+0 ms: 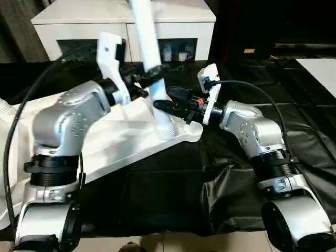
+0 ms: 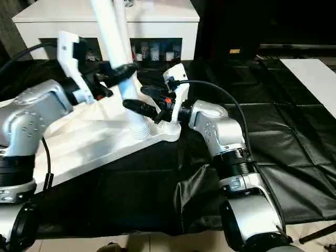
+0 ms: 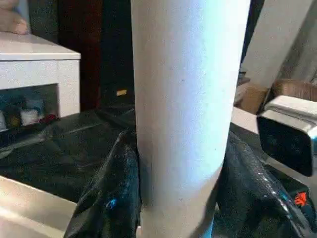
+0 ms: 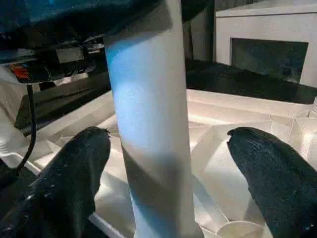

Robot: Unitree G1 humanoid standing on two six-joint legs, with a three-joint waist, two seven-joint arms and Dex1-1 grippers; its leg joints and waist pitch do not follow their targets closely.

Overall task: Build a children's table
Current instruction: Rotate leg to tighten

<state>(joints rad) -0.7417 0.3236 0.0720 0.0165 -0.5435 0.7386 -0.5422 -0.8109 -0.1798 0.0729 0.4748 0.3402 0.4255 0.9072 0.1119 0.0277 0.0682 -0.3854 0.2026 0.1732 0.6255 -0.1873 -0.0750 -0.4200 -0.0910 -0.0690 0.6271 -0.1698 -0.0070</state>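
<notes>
- The long tapered white tube leg [image 1: 149,58] stands nearly upright in a round corner socket [image 1: 164,131] of the white plastic ribbed tabletop [image 1: 121,139], which lies underside-up on black sheeting [image 1: 173,184].
- The left gripper [image 1: 148,76] grasps the leg partway up.
- The right gripper [image 4: 168,168] has its black fingers [image 4: 59,193] released, spread either side of the leg near its base.
- A white cabinet [image 1: 84,26] stands behind.

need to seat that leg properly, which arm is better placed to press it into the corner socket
Left, probably. The left gripper is shut on the leg, while the right gripper stands open beside it, gripping nothing.
</notes>
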